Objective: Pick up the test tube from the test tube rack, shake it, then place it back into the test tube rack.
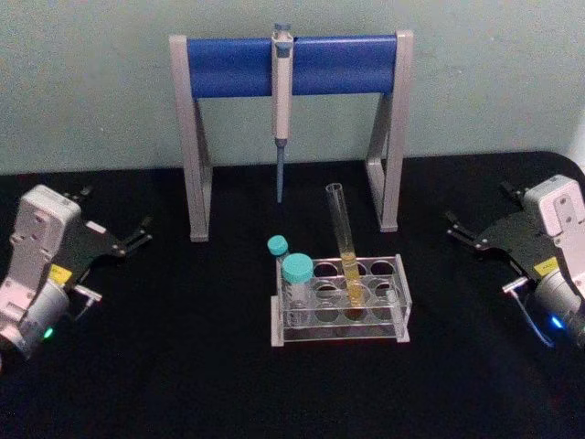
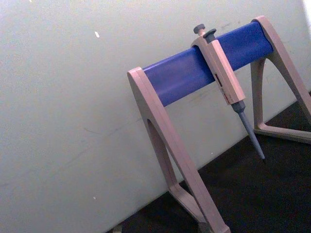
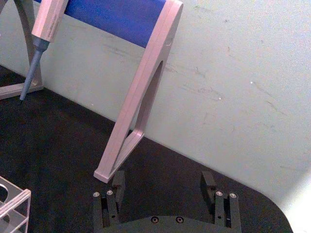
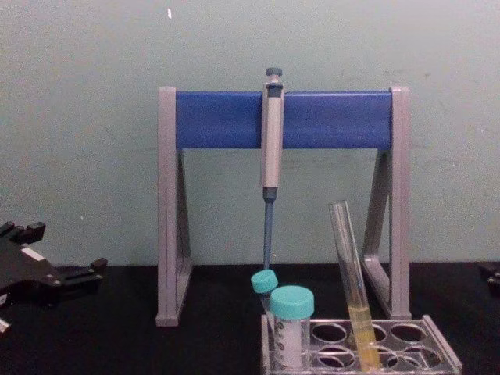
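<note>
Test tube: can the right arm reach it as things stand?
Probably yes. The test tube rises above the test tube rack, the teal-capped tubes sit on its left, and nothing stands between it and the open right claw.

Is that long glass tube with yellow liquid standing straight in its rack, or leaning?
Leaning: the long clear glass tube sits in the clear plastic rack, its open top tilted toward the robot's left.

Test tube [image 1: 345, 240]: long, clear, capless, with yellow liquid in its lower part. It stands in a middle hole of the test tube rack [image 1: 402, 294], top tilted left. Rack: low, clear plastic, upright.
</note>
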`<state>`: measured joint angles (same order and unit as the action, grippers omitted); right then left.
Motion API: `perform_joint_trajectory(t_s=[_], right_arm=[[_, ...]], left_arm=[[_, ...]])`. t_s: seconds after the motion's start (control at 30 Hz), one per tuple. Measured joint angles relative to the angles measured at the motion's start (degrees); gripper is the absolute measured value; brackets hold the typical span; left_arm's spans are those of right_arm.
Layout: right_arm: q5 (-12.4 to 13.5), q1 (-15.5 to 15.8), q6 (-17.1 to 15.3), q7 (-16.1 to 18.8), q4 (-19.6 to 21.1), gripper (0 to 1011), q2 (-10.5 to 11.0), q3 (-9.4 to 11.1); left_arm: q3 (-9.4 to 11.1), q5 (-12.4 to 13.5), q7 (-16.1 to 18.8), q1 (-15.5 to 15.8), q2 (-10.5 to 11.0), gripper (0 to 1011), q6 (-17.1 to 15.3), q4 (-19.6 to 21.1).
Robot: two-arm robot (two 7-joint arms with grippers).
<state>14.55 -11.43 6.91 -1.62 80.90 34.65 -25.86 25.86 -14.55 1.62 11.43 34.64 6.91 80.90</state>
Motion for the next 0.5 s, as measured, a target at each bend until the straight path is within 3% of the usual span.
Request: perform_joint_trajectory(t_s=[0.5], right_arm=[[0.0, 0.0, 0.0, 0.0, 0.0, 1000, 0.0, 0.0]], left_arm=[[0.0, 0.0, 0.0, 0.0, 0.0, 1001, 0.0, 0.0]])
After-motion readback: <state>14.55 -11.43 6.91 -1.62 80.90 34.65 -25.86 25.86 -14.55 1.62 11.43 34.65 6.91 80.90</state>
